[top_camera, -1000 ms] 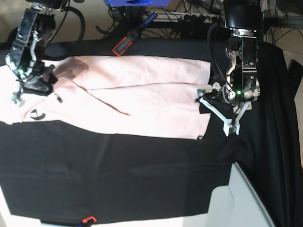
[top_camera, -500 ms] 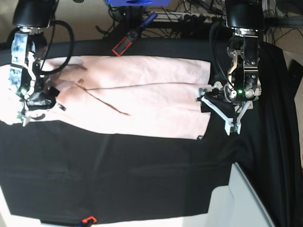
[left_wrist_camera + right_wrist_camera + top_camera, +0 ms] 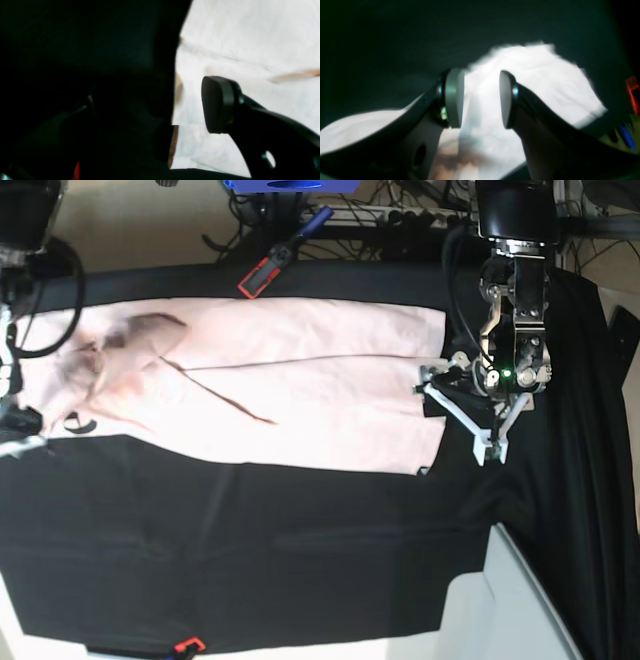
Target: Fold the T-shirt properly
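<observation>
- Black cloth (image 3: 87, 62) fills the left half of the left wrist view; the left tool (image 3: 160, 105), jaws wide and holding nothing, sits at the T-shirt (image 3: 250, 37) edge.
- Right wrist: the right tool (image 3: 481, 98) hangs part-open and bare above the shirt.
- Base: the shirt's long axis runs between the arms across the desk (image 3: 300, 560); the left tool is nearer.

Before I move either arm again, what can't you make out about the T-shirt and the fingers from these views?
- T-shirt print: in the base view only a dark fragment peeks out at its left edge; the rest is folded under.
- Right gripper: the base view's left edge cuts it off; the right wrist view is blurred, though the fingers stand apart over cloth.
- Left gripper: in the left wrist view one of its fingers shows; the other is lost in dark.
</observation>
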